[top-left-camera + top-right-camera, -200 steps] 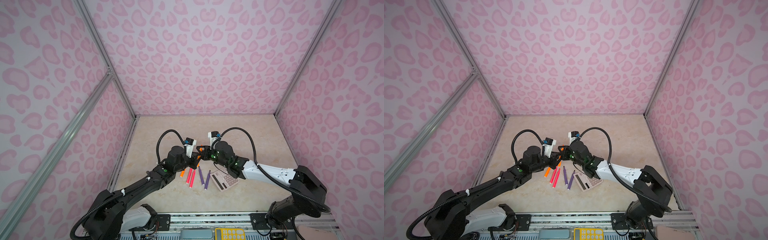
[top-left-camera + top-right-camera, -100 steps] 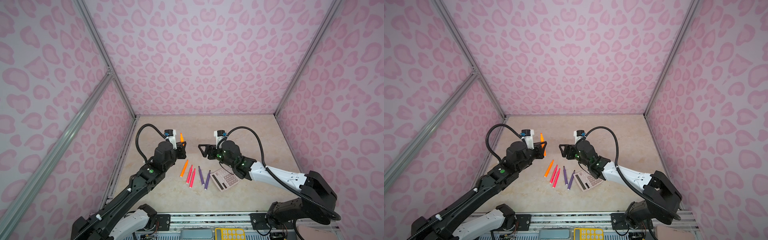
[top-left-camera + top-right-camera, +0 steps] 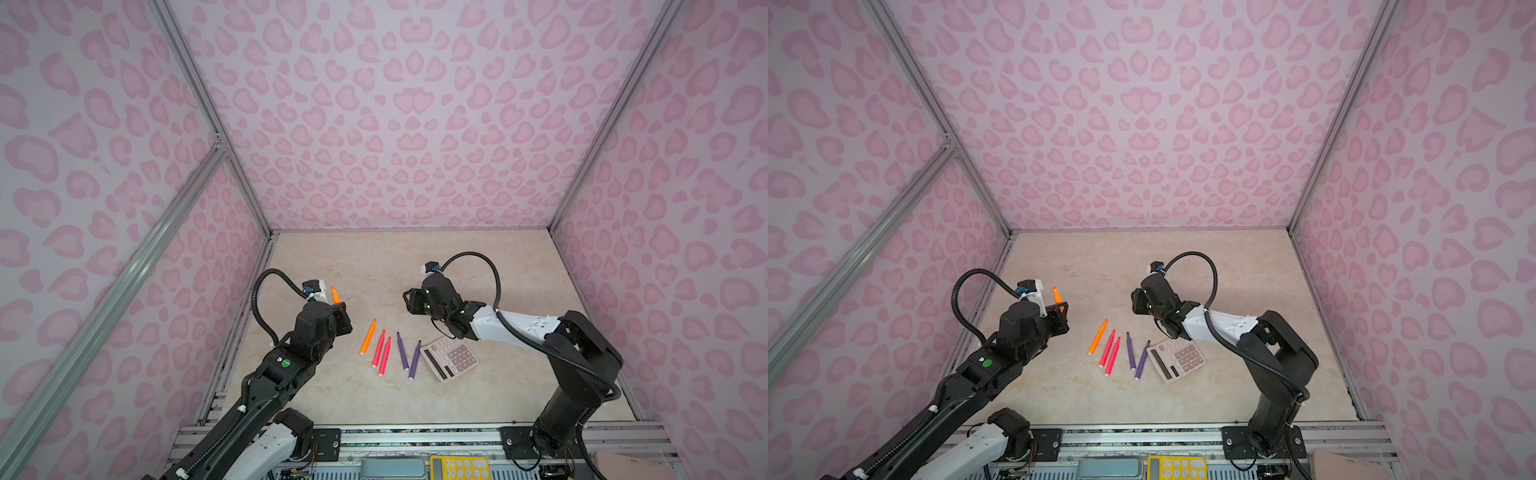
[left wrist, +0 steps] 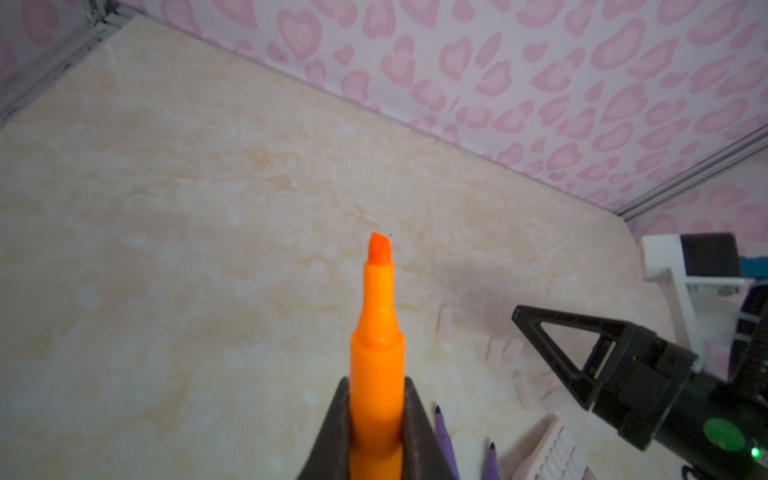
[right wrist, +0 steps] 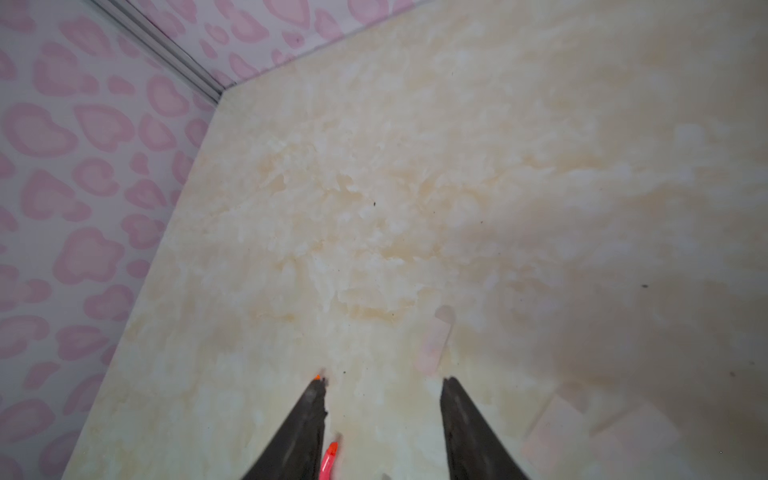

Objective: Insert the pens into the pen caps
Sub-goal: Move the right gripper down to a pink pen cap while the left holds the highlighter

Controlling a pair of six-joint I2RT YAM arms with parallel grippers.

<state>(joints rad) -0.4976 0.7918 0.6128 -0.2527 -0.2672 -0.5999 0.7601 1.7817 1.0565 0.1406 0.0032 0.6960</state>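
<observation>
My left gripper [image 3: 340, 309] [image 3: 1061, 309] [image 4: 376, 382] is shut on an orange pen [image 3: 336, 295] [image 3: 1057, 295] [image 4: 376, 332], held above the table at the left with its chisel tip bare and pointing up. Five more pens lie in a row in mid-table: one orange [image 3: 368, 336], two pink-red [image 3: 378, 348], two purple [image 3: 402, 351]. My right gripper [image 3: 409, 301] [image 3: 1136, 301] [image 5: 383, 380] hovers open beyond the purple pens, with nothing between its fingers. Faint clear pen caps [image 4: 444, 324] [image 5: 436, 340] lie on the table just ahead of it.
A pink calculator [image 3: 451, 359] [image 3: 1177, 359] lies right of the purple pens, below the right arm. Pink patterned walls [image 3: 395, 124] close in the table on three sides. A metal rail [image 3: 415, 436] runs along the front edge.
A second ago both grippers met above the pens. They have parted since: the left one drew back left with the orange pen, the right one opened and came down lower.
</observation>
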